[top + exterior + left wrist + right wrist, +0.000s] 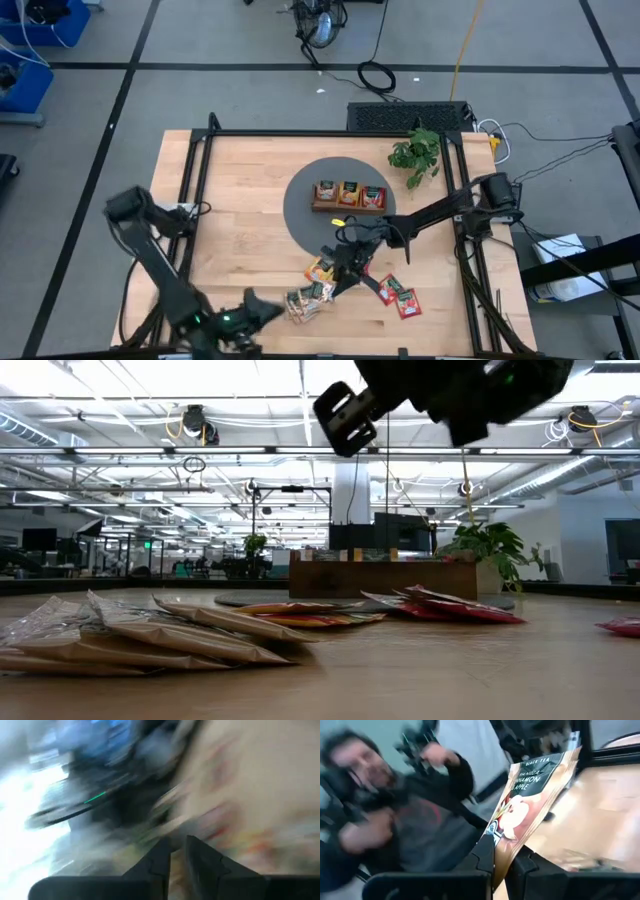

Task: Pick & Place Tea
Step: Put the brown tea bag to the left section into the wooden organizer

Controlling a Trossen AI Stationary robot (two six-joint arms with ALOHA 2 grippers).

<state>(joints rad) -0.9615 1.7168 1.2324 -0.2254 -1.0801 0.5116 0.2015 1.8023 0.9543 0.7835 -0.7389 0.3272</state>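
Tray (349, 207): three sachets (349, 192) filed; roughly eight lie loose on the table near it. Right gripper (506, 857), just off the tray: clamped on one cinnamon-apple sachet (530, 805), lifted. Left gripper (177, 855), well clear of the tray beside the loose pile: fingers slightly parted, holding nothing visible.

Even overhead light fell on the counter (240, 230), with soft shadows beside the arms. Above the counter in the low view, ceiling strips glared white. The left wrist view was smeared by motion; the person (395, 820) in the right wrist view was blurred.

Tan cinnamon-apple tea sachet (530, 805) upright, others (400, 296) flat on table.
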